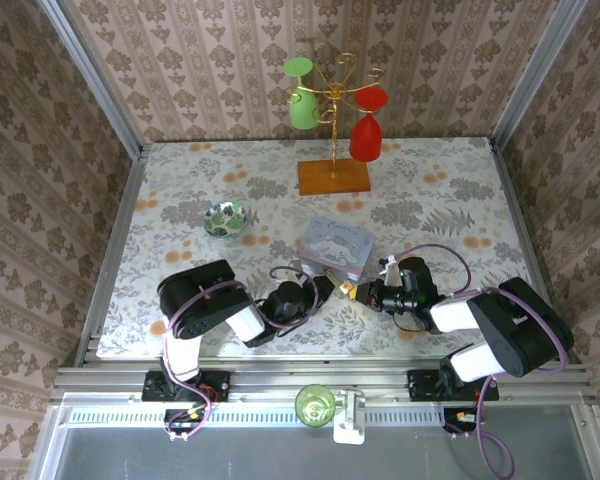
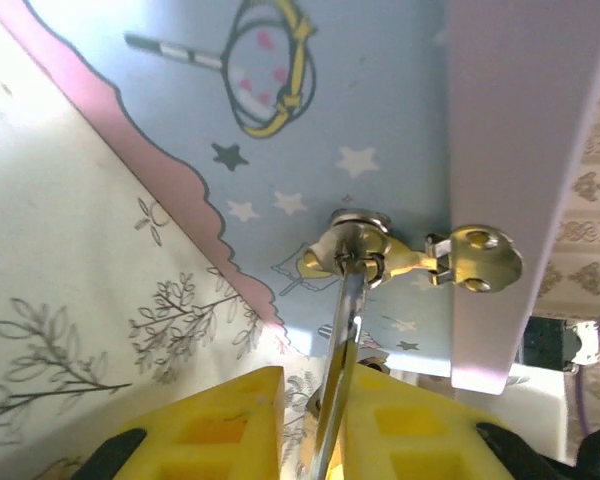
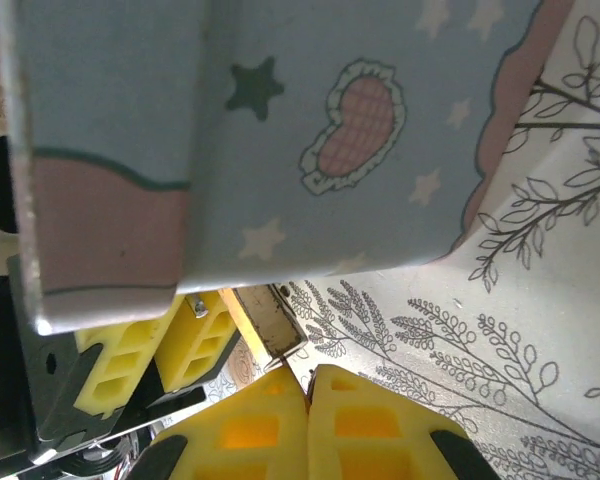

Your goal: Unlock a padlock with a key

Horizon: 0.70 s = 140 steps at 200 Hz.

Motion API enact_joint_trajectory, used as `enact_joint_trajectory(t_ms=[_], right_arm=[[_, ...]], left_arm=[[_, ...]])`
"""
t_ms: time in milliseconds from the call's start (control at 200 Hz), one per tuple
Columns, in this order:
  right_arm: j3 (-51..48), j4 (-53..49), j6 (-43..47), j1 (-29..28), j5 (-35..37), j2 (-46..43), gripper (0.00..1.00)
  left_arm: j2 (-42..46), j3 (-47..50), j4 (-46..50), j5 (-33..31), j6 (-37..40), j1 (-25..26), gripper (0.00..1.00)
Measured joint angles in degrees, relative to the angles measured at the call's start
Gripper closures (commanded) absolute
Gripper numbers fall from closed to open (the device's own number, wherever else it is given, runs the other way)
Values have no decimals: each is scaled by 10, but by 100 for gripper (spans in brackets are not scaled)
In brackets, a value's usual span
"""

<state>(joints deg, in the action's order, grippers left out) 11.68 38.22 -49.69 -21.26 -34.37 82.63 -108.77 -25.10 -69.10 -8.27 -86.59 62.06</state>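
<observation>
Just below the pale blue tin box (image 1: 335,243) at mid-frame, the two arms meet tip to tip.
At the bottom of the right wrist view, the right gripper (image 3: 308,385) has its yellow fingers pressed together on something thin, likely the key, with the padlock's small brass body jutting up-left from their tips beneath the box's lower edge. In the left wrist view, a thin metal strip (image 2: 342,330) rises from between the left gripper (image 2: 315,385) fingers to a ring (image 2: 355,245) at centre. The box's brass latch plate is to the ring's right. A slim gap shows beside the strip, so I cannot tell whether it is clamped.
</observation>
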Motion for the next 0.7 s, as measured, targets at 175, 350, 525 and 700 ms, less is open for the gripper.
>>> enact_joint_trajectory(t_ms=[175, 350, 525, 700], right_arm=[[2, 22, -15, 0, -2, 16, 100], [9, 40, -31, 0, -15, 45, 70], [16, -18, -5, -5, 17, -13, 50], [39, -151, 59, -14, 85, -114, 54]], left_arm=[[37, 7, 65, -12, 38, -10, 75], [92, -3, 175, -25, 92, -10, 73], [168, -22, 289, -49, 146, -9, 69], [232, -47, 389, -70, 203, -9, 63]])
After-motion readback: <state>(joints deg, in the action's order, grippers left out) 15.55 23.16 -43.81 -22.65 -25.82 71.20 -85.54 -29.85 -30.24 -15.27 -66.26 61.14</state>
